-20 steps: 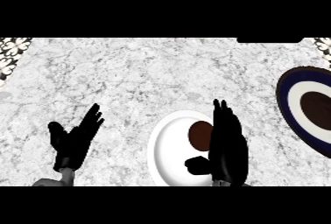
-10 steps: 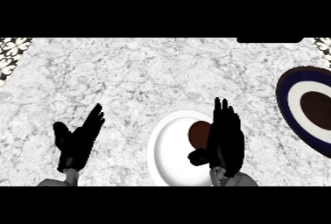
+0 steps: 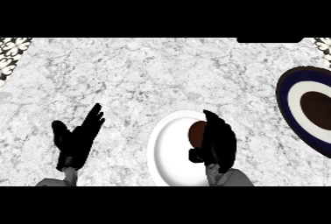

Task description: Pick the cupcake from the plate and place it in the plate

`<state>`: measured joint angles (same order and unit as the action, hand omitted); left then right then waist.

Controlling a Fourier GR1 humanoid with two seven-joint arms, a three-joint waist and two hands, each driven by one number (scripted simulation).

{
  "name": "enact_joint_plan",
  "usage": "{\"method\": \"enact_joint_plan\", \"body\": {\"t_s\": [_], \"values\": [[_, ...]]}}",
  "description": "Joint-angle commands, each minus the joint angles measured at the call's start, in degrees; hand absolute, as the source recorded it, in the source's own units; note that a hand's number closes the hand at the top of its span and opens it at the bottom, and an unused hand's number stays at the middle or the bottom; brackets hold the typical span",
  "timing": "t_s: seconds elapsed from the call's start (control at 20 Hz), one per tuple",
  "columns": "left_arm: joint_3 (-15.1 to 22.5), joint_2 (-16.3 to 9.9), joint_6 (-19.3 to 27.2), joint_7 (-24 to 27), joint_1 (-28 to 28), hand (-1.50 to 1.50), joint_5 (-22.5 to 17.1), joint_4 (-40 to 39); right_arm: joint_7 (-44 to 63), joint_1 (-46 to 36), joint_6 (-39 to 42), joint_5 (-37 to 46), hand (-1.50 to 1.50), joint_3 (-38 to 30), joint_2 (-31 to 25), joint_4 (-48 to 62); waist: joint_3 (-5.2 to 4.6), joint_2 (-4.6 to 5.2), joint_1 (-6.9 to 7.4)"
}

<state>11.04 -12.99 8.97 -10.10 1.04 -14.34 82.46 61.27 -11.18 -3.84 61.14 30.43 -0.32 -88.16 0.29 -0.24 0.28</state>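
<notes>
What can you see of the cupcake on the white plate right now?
Only part of the cupcake shows: a dark brown, rounded shape with no visible detail. It sits on the white plate, toward the plate's right half near the counter's front edge. The right hand covers its right side, fingers curving over it, so the rest is hidden. Whether the hand actually touches it cannot be told.

No readable text, labels or numbers anywhere.

We see a mottled grey-white stone-look counter (image 3: 161,78), a smooth plain white plate (image 3: 168,153) at lower centre, a smooth navy-ringed plate (image 3: 291,94) at right, and matt black hands (image 3: 76,142).
</notes>
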Motion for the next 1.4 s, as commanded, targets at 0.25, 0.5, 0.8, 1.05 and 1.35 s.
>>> {"method": "enact_joint_plan", "body": {"t_s": [0.25,0.5,0.8,1.05,1.35], "values": [[-1.35,2.98,-0.29,-0.40,2.29,0.00,2.25,-5.36,-0.86,-5.11,4.68,2.11,1.50,-3.68,0.31,5.09,-0.30,0.27,-0.29],[-0.94,2.37,-0.76,-0.66,-1.92,0.00,3.31,-1.58,-2.93,-3.86,1.38,7.18,1.50,-3.24,-0.86,5.00,-0.29,0.23,-0.17],[-2.50,0.48,-1.63,-2.33,-3.35,0.00,1.22,0.90,-15.79,6.14,-9.18,7.87,1.50,9.23,-6.31,-14.68,-0.18,-0.64,-1.66],[-1.80,2.15,0.07,-1.13,-4.51,0.00,2.23,0.47,-28.81,13.74,-17.71,5.05,1.50,17.99,-15.64,-29.74,0.02,-1.19,-3.48],[-1.70,2.43,1.21,-2.03,-4.71,0.00,2.90,2.06,-31.98,28.91,-29.67,0.40,1.50,12.86,-28.95,-49.16,-0.01,-0.42,-3.46]]}}
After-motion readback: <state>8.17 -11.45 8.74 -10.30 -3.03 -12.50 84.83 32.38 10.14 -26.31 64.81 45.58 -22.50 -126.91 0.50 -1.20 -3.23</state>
